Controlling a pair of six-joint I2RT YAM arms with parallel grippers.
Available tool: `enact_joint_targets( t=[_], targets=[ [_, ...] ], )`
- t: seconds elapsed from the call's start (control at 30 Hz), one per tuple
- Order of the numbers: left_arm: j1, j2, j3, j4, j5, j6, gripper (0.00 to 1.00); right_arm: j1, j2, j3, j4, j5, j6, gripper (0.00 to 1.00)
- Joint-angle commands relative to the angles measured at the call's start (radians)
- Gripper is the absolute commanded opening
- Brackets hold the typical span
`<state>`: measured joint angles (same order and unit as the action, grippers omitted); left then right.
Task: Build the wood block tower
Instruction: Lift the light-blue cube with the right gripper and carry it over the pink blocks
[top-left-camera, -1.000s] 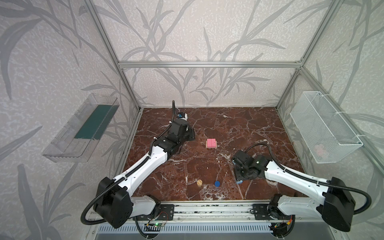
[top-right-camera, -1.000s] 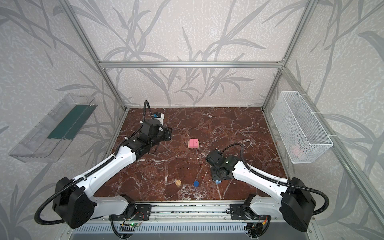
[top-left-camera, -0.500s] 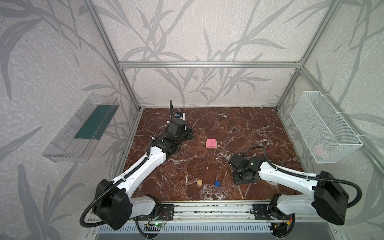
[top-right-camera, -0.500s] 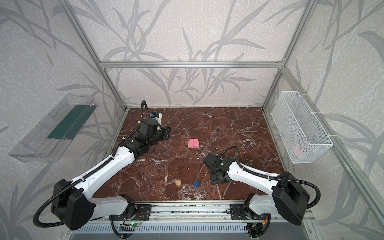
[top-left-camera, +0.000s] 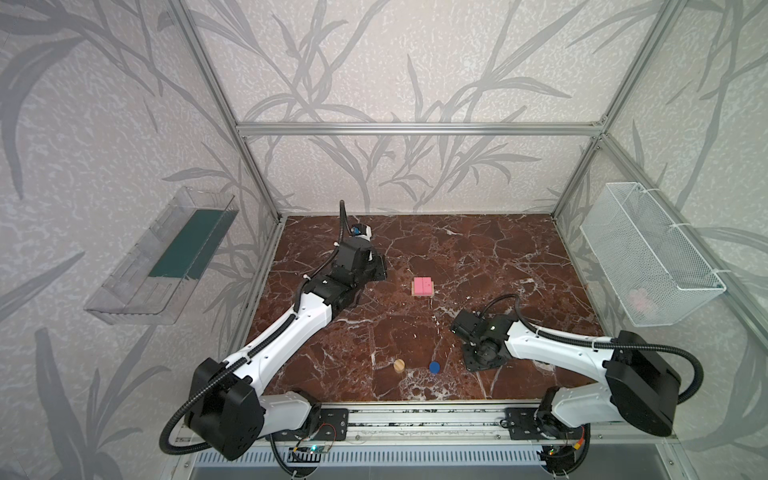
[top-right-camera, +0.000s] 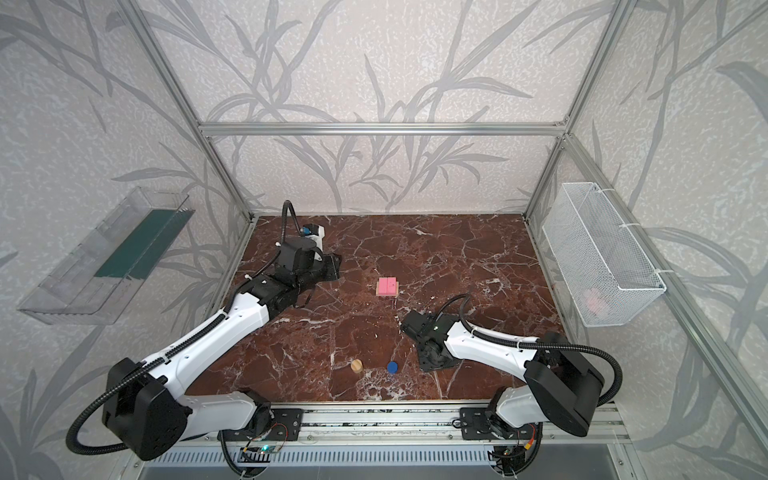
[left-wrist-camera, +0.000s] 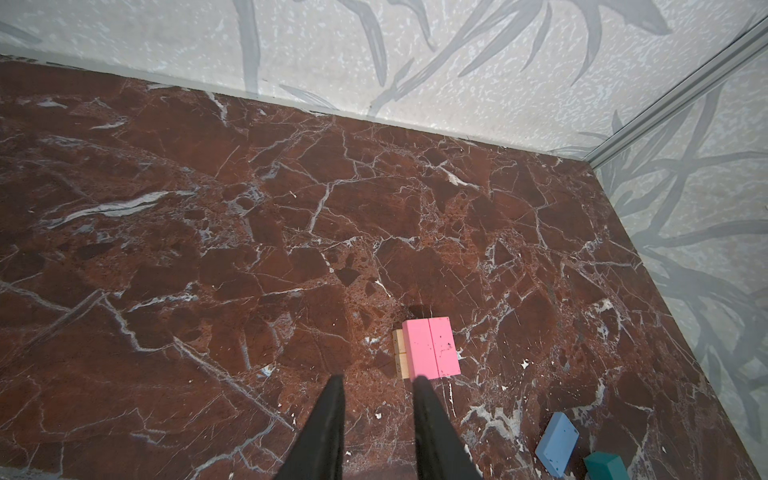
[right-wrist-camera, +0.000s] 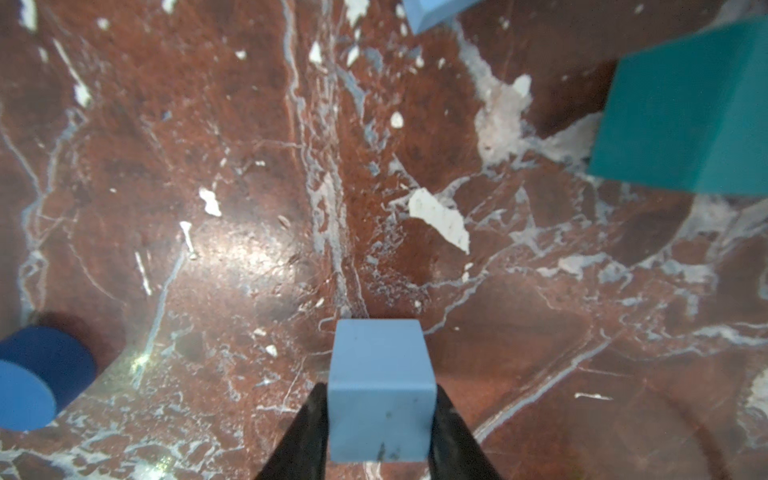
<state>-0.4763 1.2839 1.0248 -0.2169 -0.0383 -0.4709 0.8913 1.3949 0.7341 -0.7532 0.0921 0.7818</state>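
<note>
Between right gripper (right-wrist-camera: 380, 392) jaws: light blue block (right-wrist-camera: 378, 361), edges touched | floor (right-wrist-camera: 249, 187) open

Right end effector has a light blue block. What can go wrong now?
Right end effector grips the light blue block at its fingertips only; it may twist or slip when lifted.
Pink bars sit centred across the tan bars.
Left end effector points at them and might nudge them.
</note>
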Motion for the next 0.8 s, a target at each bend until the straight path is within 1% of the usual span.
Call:
enact_joint_targets(
  t=[0.0,0.17,0.33,0.5,0.63,0.77],
  targets=[
    [0.007,-0.007,-0.009,-0.001,0.003,0.002,0.28,0.008,0.004,0.023,-0.019,0.012,0.013,0.33],
    [0.01,-0.008,-0.01,-0.004,0.004,0.002,0.28,0.01,-0.009,0.055,-0.042,0.027,0.014,0.18],
    [0.018,-0.009,-0.001,-0.037,0.002,0.018,0.28,0.01,-0.016,0.134,-0.072,0.057,0.002,0.1],
    [0.046,-0.008,-0.005,-0.062,-0.001,0.018,0.28,0.009,0.033,0.279,-0.097,0.117,-0.042,0.1],
    [0.077,-0.021,-0.022,-0.062,0.014,0.014,0.29,-0.001,0.129,0.437,-0.141,0.176,-0.085,0.09],
    [0.106,-0.044,-0.042,-0.054,0.027,0.012,0.29,-0.027,0.245,0.573,-0.148,0.158,-0.126,0.09]
  ],
)
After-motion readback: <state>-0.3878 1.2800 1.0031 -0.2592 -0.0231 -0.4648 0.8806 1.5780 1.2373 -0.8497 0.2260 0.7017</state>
